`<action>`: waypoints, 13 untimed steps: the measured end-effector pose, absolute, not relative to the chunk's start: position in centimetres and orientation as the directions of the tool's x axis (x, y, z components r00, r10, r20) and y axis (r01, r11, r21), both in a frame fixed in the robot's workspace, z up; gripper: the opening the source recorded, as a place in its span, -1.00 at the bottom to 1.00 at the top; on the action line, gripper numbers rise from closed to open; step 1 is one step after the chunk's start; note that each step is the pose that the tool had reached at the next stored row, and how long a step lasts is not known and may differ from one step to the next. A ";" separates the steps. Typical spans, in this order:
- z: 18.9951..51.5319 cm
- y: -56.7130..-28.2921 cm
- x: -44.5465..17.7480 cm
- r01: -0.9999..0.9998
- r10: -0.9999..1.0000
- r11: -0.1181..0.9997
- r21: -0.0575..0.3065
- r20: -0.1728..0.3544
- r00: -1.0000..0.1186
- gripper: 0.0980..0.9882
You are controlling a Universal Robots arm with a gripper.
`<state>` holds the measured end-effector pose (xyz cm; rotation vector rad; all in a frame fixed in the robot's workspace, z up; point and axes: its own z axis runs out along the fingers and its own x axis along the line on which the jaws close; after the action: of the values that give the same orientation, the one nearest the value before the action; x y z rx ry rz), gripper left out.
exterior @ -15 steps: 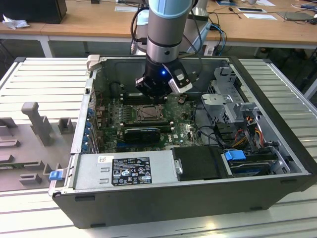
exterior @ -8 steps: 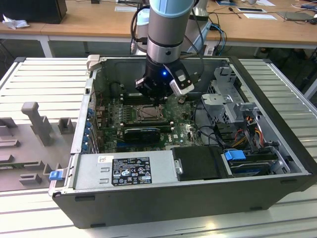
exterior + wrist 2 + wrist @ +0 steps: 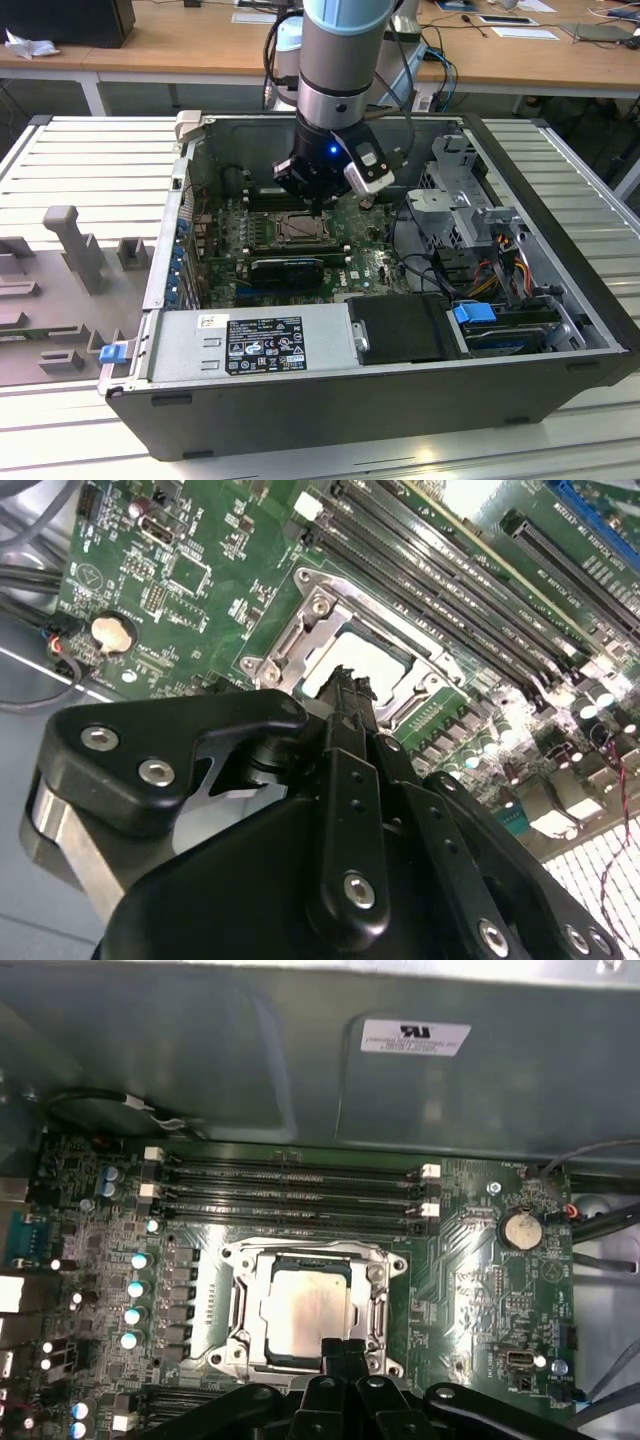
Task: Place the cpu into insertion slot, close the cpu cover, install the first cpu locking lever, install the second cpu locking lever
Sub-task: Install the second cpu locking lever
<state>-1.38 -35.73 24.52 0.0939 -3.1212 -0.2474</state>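
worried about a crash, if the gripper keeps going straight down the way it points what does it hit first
Most likely the cpu cover at the socket's near edge, or the cpu in its window; the gripper points there, though depth is unclear.

The small square cpu (image 3: 311,1306) has a pale, matt brushed-metal top. Around it the thin grey cpu cover (image 3: 378,1305) is bare, slightly shiny sheet metal. The green circuit board (image 3: 470,1290) looks smooth and lacquered (faintly glossy). The black gripper (image 3: 345,685) is matt metal with bright steel screws. The grey computer case (image 3: 330,400) is dull painted metal.
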 end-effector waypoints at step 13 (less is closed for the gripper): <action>23.2 -37.7 -1.4 -0.059 -0.061 0.984 0.166 0.005 -0.998 -0.98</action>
<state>-1.38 -37.73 23.24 0.0940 -3.1194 -0.2611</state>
